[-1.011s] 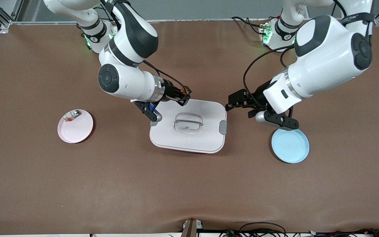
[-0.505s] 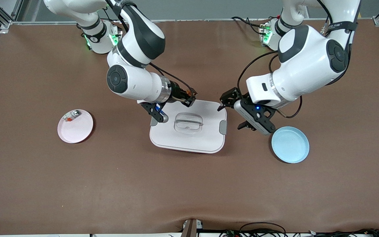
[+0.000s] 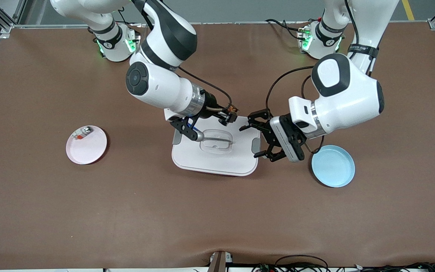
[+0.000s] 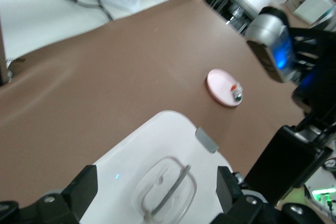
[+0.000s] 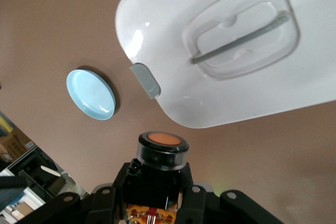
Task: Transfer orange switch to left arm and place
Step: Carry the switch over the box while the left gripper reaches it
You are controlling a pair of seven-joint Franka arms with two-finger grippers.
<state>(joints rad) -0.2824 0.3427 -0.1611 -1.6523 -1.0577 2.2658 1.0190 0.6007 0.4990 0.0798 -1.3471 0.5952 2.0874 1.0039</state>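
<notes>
The right gripper (image 3: 232, 113) is clamped on the orange switch (image 5: 162, 148), holding it up over the edge of the box (image 3: 217, 155) nearest the robot bases. From the right wrist view the switch sits end-on between the fingers, its round orange face showing inside a black rim. Facing it, over the box corner toward the left arm's end of the table, hangs the left gripper (image 3: 259, 138) with its fingers spread wide and nothing between them — a gap remains between the two grippers.

So the pick-up looks done and the carry has reached the meeting point above the box; the hand-over itself is not yet made. What I judge is left: the left gripper takes the switch, the right one lets go, and the left arm brings the switch down to the blue plate (image 3: 333, 167) (presumably its destination), which sits on the table beside the box. The pink plate (image 3: 86, 144), toward the right arm's end, holds only a small clear-and-silver piece (image 3: 82, 132).
</notes>
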